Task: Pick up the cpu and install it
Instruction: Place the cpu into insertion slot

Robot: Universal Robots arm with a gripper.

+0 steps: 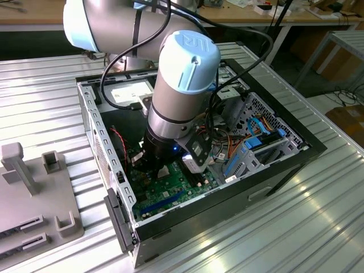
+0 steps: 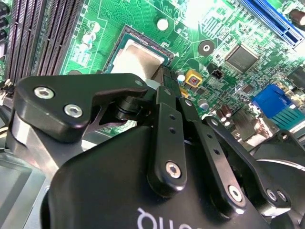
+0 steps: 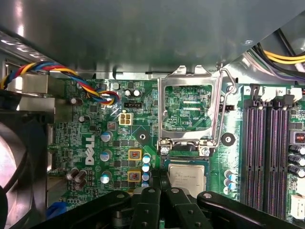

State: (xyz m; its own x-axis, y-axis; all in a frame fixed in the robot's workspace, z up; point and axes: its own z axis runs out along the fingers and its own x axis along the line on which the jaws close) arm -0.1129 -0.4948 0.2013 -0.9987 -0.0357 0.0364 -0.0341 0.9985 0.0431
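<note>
Down inside the open black metal computer case (image 1: 216, 213), at the centre of the exterior view, the grey-and-blue jointed robot arm (image 1: 179, 85) points its black two-fingered gripper (image 3: 162, 181) at the green printed circuit board (image 3: 90, 143). The small flat square cpu with the pale silvery-beige face (image 3: 187, 174) lies flat in the socket bed, its edges square with the bed's rim. The hinged silver metal retaining frame (image 3: 188, 80) stands tipped open beyond it, leaving the chip's face bare.

In both wrist views the jaws are drawn close together, with no gap showing between their tips. Those tips sit at one edge of the chip, on the side away from the rows of long black memory slots (image 3: 267, 152). The chip therefore lies just off the fingertips, toward the slots, rather than between them. Whether the tips touch or nip that edge cannot be told. Being square, the chip offers no long axis. By the look of it, the chip is seated and the frame is not yet closed over it.
</note>
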